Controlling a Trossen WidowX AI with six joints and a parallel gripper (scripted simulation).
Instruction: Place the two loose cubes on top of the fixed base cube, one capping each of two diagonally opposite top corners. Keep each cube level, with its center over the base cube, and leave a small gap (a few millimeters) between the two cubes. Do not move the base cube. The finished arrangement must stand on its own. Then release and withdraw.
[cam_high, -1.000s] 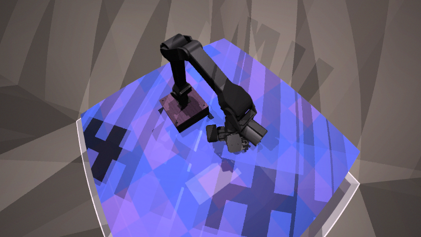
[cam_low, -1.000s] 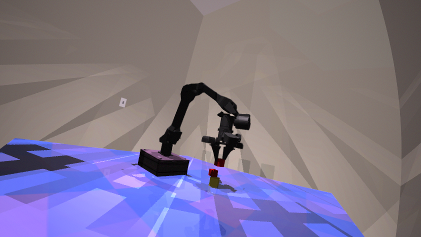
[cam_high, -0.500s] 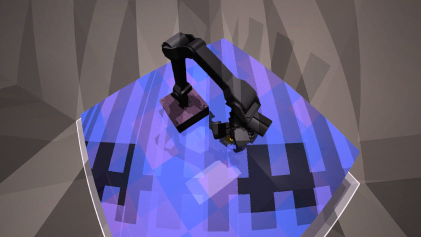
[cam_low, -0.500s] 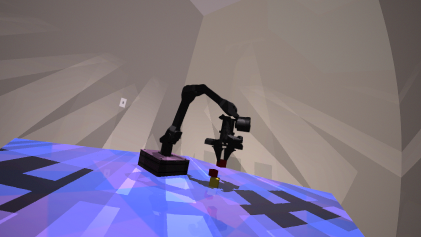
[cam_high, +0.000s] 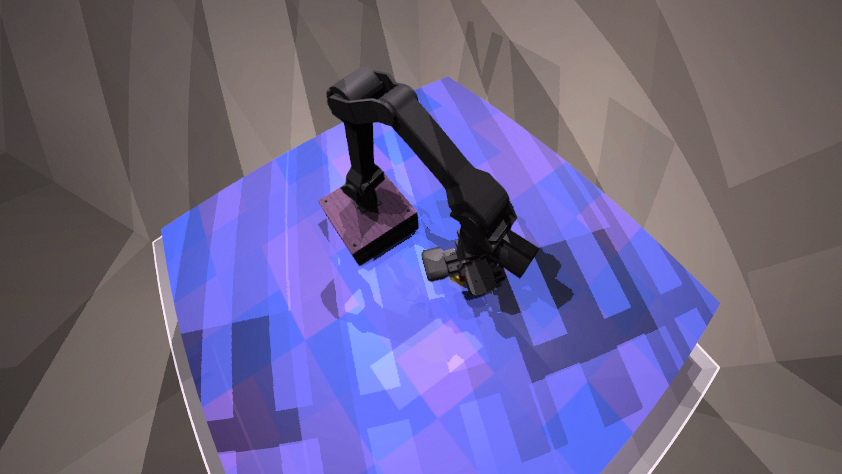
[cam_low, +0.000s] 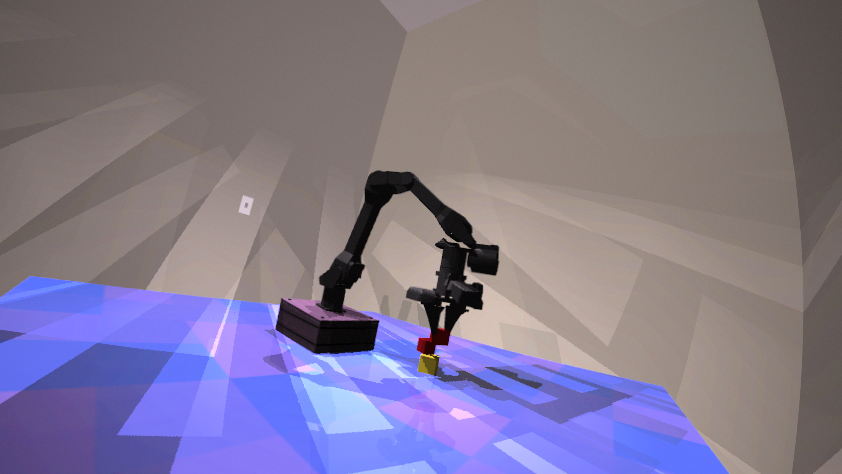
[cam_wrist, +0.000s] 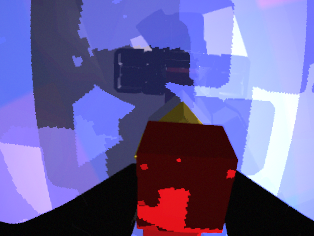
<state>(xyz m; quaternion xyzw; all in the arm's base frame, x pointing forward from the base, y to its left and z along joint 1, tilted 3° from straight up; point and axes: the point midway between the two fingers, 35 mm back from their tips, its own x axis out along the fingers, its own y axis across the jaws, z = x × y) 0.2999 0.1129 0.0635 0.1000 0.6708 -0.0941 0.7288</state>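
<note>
Mid-frame, ext. view: gripper pinches 2nd red cube just above base; 1st cube already on; placing, release, withdrawal left.

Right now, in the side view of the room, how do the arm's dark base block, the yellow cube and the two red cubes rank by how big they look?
1. Dark base block, by far the largest.
2. Yellow cube.
3. The red cube in the gripper and the red cube on the yellow one: they look about alike and partly overlap, so no ranking.
</note>
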